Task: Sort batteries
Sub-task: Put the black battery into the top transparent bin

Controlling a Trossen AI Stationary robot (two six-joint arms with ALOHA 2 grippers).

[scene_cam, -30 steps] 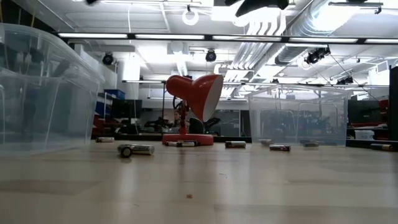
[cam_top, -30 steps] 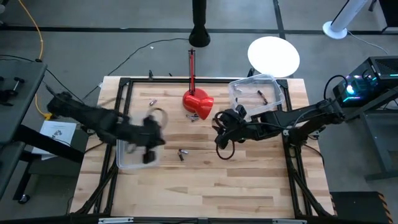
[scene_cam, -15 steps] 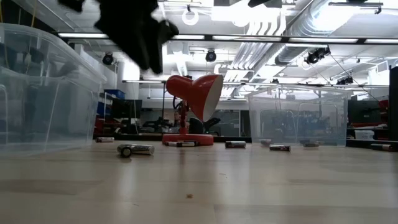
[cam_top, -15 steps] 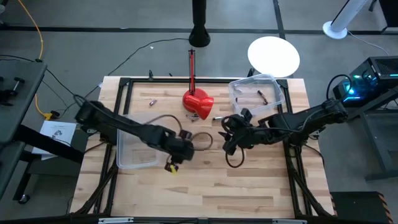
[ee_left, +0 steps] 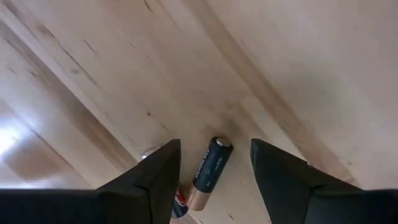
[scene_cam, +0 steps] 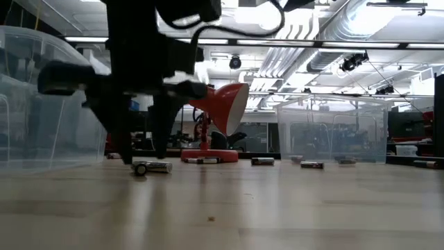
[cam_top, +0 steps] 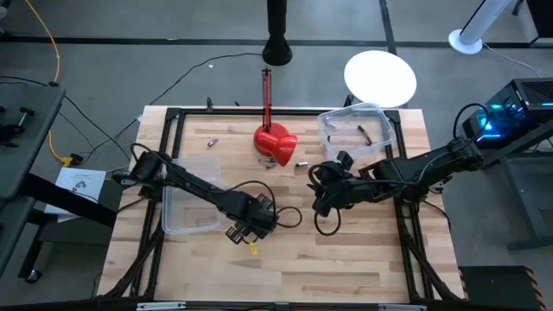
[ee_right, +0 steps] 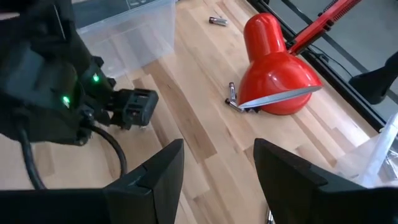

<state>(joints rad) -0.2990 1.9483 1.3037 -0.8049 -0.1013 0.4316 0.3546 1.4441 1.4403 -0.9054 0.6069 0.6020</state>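
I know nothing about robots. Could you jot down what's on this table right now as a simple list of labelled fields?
Setting: wooden table, two dark arms
Left end effector: open, low over a battery lying between its fingers, not yet gripped
Right end effector: open, waiting mid-table, holding nothing
Bins: left clear bin; right clear bin at the far corner, with batteries inside
Other: red lamp, loose batteries near its head

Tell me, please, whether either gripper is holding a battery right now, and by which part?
Neither holds anything. The left gripper is open, its fingers either side of a battery lying on the table; the right gripper is open and empty.
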